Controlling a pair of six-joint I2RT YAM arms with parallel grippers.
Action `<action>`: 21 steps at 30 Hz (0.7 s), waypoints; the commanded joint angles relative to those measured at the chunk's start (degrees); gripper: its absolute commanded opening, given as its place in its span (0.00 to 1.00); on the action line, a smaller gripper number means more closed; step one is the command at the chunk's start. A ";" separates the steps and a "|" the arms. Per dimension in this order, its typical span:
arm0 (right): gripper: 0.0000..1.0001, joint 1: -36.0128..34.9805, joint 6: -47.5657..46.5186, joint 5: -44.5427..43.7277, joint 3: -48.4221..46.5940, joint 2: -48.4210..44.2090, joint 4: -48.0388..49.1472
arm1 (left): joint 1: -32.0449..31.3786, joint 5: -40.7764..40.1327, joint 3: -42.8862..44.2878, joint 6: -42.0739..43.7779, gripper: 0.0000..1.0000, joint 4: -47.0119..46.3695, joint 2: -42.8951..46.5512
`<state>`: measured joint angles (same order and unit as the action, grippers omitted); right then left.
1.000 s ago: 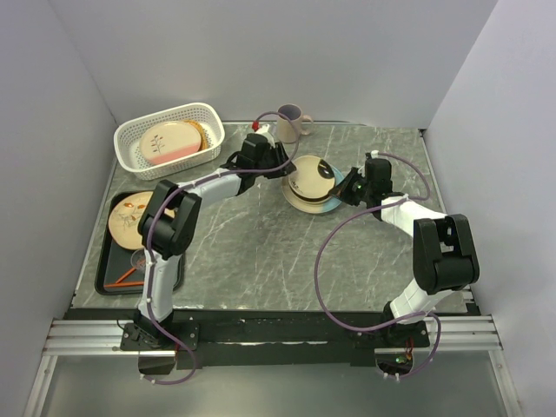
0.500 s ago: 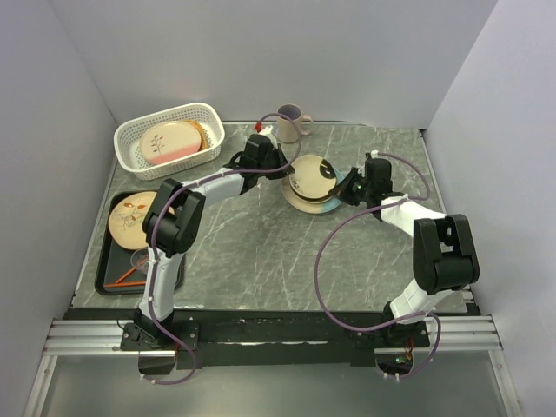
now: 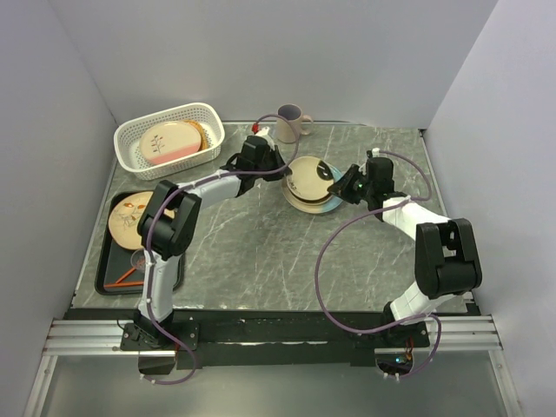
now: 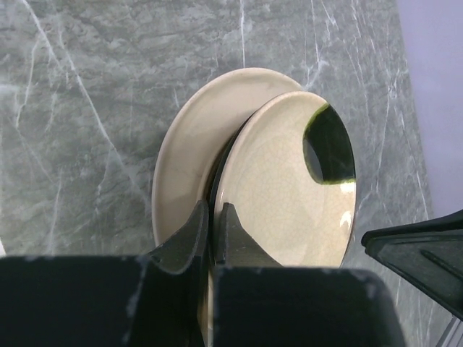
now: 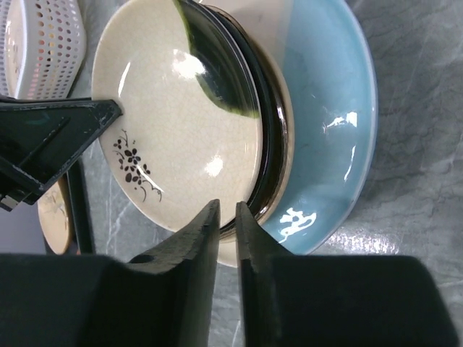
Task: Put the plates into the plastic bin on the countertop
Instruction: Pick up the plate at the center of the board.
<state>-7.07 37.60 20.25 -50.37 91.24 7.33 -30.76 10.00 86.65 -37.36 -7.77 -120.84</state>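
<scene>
The countertop [image 3: 261, 252] fills the middle of the top view. The plastic bin [image 3: 130, 159] at its upper left holds two plates [image 3: 167, 143], and a stack of plates [image 3: 306, 184] lies just right of centre, well apart from the bin. The left gripper [image 4: 213, 231] is clamped on the left rim of the top cream plate [image 4: 289, 195], which sits over a wider cream plate [image 4: 192, 144]. The right gripper [image 5: 228, 230] is at the top plate's opposite rim, above a pale blue plate [image 5: 325, 94], its jaws a narrow slit apart; whether they pinch the rim cannot be told.
</scene>
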 commanded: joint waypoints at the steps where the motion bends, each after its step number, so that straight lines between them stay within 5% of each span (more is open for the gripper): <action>1: 0.34 0.30 -0.43 0.93 0.18 -3.00 2.51 | 0.53 -0.24 -1.48 -0.69 0.01 -1.90 5.16; 5: 0.47 0.30 -0.52 1.11 0.18 -3.00 2.42 | 1.49 1.24 -4.03 -2.18 0.01 -3.74 6.75; 21: 0.54 0.30 -0.34 1.46 0.71 -3.53 3.13 | 4.22 6.34 -7.73 -5.96 0.01 -8.57 10.01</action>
<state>-7.09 37.63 21.08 -50.13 90.45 7.97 -26.76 12.67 78.72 -41.06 -10.26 -115.00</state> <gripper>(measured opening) 0.534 0.043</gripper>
